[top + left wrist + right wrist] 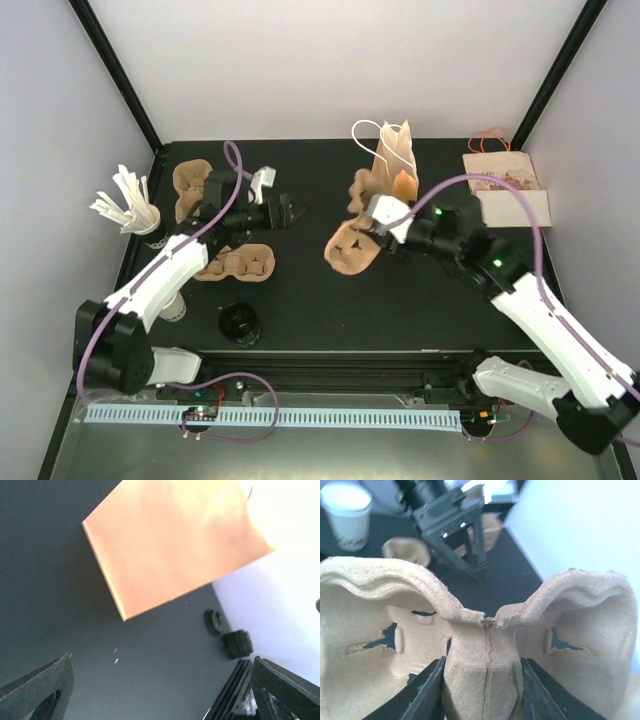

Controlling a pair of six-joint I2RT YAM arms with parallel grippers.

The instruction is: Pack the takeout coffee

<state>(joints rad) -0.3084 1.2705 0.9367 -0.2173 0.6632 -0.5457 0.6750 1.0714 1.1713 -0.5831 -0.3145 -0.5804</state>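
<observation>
Right wrist view: cup carrier (375, 630) pinched at its middle ridge by the right gripper (482, 680).
The left gripper (292, 211) is spread, empty; the carrier, unloaded, is held beside the paper bag (395, 150), not yet packed.

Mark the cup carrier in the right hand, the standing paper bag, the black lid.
cup carrier (482, 675): right wrist view, centre ridge.
paper bag (393, 155): top view, upper panel.
black lid (240, 322): top view, its top.
</observation>
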